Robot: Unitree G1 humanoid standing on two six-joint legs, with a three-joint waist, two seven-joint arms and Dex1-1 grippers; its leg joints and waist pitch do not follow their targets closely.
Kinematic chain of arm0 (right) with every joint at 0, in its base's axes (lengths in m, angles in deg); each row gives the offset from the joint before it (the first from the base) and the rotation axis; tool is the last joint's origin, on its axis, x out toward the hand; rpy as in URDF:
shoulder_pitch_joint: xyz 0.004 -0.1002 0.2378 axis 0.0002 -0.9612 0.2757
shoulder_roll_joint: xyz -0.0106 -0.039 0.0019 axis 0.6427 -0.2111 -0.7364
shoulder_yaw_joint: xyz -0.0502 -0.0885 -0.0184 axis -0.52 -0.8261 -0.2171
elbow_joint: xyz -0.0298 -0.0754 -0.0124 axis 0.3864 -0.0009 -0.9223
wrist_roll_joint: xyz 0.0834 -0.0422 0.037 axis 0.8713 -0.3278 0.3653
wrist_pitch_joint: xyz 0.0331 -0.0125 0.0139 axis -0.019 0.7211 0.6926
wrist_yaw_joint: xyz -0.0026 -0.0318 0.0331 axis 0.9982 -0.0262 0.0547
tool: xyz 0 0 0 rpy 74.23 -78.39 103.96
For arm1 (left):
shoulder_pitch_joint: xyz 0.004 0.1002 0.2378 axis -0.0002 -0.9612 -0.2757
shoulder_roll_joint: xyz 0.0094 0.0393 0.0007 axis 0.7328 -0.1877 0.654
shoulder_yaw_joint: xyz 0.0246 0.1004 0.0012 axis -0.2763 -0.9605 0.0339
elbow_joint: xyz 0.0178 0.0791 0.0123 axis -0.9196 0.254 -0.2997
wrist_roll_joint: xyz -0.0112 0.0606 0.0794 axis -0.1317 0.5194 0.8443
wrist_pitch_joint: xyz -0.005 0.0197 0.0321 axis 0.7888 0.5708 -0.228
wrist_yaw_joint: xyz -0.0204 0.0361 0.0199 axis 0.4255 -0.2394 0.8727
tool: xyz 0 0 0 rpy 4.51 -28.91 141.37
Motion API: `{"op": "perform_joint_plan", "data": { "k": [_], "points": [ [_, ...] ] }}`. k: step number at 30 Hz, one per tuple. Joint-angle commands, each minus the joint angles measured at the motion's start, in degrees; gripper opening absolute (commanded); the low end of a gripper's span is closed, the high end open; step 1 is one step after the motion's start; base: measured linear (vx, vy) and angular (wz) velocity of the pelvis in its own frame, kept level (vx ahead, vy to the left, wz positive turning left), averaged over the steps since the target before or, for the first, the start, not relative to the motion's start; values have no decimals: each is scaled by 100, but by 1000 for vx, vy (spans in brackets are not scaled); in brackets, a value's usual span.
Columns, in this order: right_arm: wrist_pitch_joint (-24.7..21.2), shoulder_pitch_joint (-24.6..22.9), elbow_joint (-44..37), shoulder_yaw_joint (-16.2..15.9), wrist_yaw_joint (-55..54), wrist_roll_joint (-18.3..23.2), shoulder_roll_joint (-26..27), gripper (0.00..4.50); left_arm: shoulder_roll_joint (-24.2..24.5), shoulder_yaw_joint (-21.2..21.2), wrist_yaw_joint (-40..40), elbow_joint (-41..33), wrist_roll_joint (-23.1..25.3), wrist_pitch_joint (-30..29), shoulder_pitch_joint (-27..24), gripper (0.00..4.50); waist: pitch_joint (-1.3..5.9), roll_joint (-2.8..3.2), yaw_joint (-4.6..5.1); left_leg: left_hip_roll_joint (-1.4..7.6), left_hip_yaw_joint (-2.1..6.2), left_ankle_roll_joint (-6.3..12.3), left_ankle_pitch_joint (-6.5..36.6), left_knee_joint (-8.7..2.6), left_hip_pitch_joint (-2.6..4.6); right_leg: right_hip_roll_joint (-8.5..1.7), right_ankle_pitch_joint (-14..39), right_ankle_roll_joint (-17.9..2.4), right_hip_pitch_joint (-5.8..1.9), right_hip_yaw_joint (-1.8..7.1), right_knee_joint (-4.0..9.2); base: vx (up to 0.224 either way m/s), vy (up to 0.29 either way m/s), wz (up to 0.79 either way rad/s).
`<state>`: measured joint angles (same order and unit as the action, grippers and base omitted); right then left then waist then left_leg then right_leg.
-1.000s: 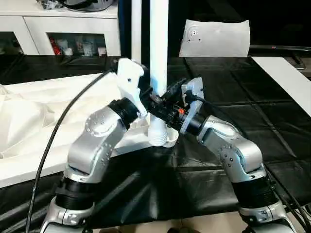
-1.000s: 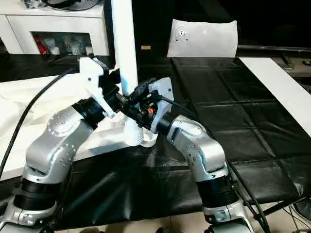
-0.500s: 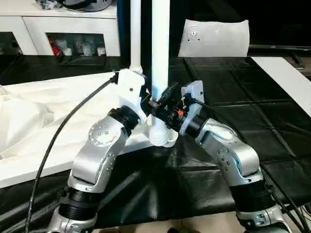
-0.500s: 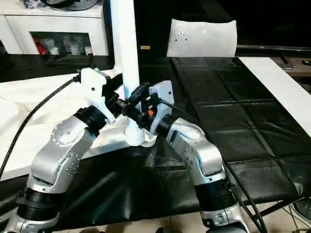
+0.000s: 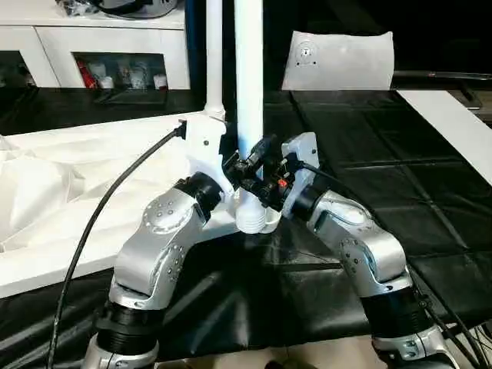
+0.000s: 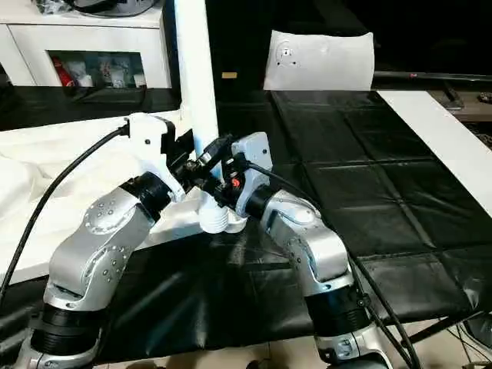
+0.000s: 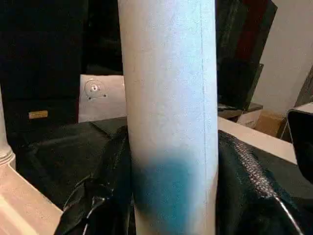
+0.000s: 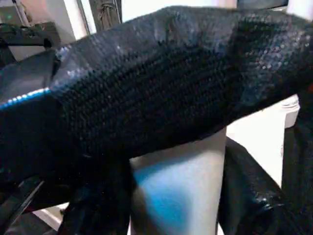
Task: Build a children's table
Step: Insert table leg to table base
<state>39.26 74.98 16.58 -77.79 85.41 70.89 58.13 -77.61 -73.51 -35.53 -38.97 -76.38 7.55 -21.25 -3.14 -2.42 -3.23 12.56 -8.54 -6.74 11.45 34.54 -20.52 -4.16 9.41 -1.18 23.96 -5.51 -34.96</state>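
Both hands, left (image 5: 240, 164) and right (image 5: 257, 171), pinched the upright leg (image 5: 248, 92) at the top's (image 5: 92, 165) corner.

Upright leg (image 5: 249, 77): its upper end runs off the top edge of both eye views, so its full length is unseen. Second leg (image 5: 214, 54) behind it is cut off the same way. My two wrists crowd the socket (image 5: 257, 221); I cannot tell how deep the leg sits in it. In my right wrist view a black finger (image 8: 161, 93) crosses close and blurred, covering most of the leg. Cabinet (image 5: 100, 46) shelf contents too small to identify.
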Motion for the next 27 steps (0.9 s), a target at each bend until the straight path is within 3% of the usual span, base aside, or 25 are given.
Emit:
{"op": "perform_joint_plan", "data": {
  "k": [1, 6, 8, 11, 12, 14, 16, 17, 21, 27],
  "points": [
    [38, 50, -40, -30, 10, -114, -43, 182, 3, 193, 149, -43, 4, -92, 58, 193, 380, 46, 8, 12, -77, 0, 964, -400, -46, -269, 1750, -372, -368, 282, 468, 0, 0, 0],
    [-11, 115, -1, 14, -36, -138, -62, 182, 33, 403, 220, -19, -74, -225, 213, 190, 380, 49, 8, 6, -81, -3, 963, -397, -39, -267, 1739, -390, -368, 282, 463, 0, 0, 0],
    [-73, 133, -17, 30, 9, -90, -80, 238, 62, 465, 221, -5, -107, -265, 250, 189, 377, 55, 13, 9, -77, -3, 964, -400, -34, -263, 1749, -383, -365, 279, 462, 0, 0, 0],
    [-163, 139, -82, 8, 124, -55, -137, 252, 102, 549, 204, 33, -167, -303, 279, 189, 378, 55, 16, 3, -79, 4, 963, -396, -40, -255, 1704, -387, -374, 279, 460, 0, 0, 0],
    [-204, 133, -120, -2, 167, -58, -167, 272, 108, 613, 213, 49, -219, -344, 290, 188, 382, 83, 16, 1, -73, 5, 950, -393, -39, -255, 1641, -393, -383, 279, 452, 0, 0, 0],
    [-255, 121, -170, 4, 203, -39, -198, 299, 111, 694, 220, 51, -305, -413, 308, 186, 388, 79, 26, 7, -69, 6, 898, -392, -34, -255, 1564, -425, -382, 277, 444, 0, 0, 0],
    [-384, 85, -284, 44, 270, 53, -282, 299, 160, 779, 159, 51, -422, -519, 335, 186, 392, 76, 14, 2, -73, 14, 859, -387, -32, -251, 1475, -480, -389, 280, 431, 0, 0, 0],
    [-457, 72, -335, 71, 305, 112, -330, 330, 192, 818, 120, 56, -476, -577, 352, 185, 395, 77, 9, 6, -73, 18, 856, -387, -25, -254, 1456, -498, -386, 282, 428, 0, 0, 0],
    [-953, 14, -596, 355, 612, 537, -666, 362, 396, 1025, -218, 63, -907, -898, 396, 185, 394, 78, -29, 2, -79, 49, 842, -389, -10, -244, 1367, -559, -399, 285, 411, 0, 0, 0],
    [-1439, 28, -725, 621, 1088, 974, -1123, 406, 676, 1321, -756, 69, -1530, -1357, 513, 185, 390, 64, -43, -24, -87, 72, 842, -371, -17, -257, 1652, -527, -405, 276, 440, 0, 0, 0]
  ]
}}
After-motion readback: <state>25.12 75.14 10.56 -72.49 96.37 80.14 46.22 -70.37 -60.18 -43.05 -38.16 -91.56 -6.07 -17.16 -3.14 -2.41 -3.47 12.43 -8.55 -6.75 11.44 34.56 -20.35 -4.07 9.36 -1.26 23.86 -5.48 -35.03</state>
